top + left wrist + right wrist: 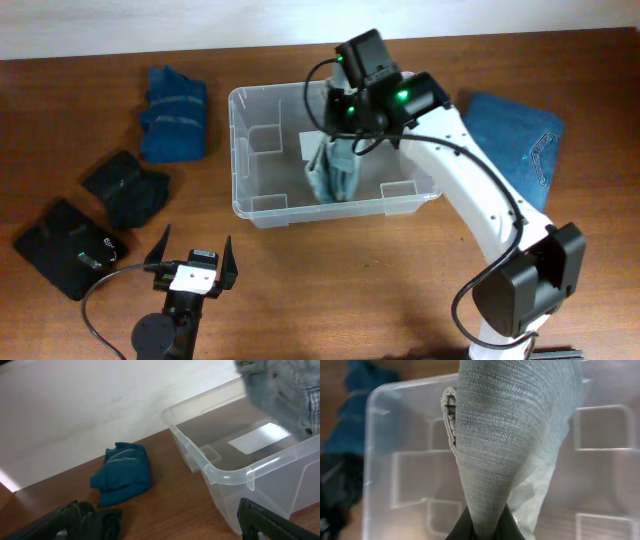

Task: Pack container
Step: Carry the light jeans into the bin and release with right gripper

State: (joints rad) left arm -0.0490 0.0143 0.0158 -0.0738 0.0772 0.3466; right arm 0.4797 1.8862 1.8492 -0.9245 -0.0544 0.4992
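Note:
The clear plastic container (262, 205) stands mid-table, with a white label on its bottom (260, 438). My right gripper (345, 125) is over the container and shut on a grey-green folded garment (332, 172), which hangs down into the bin. In the right wrist view the cloth (505, 430) fills the middle, pinched between the dark fingers (487, 527), with the container's ribbed wall (380, 460) behind it. My left gripper (193, 262) is open and empty near the table's front edge, left of the container; its fingers frame the left wrist view (165, 522).
A dark blue folded garment (174, 112) lies at the back left, also in the left wrist view (122, 472). Two black garments (125, 187) (68, 247) lie at the left. A blue denim piece (520, 140) lies right of the container.

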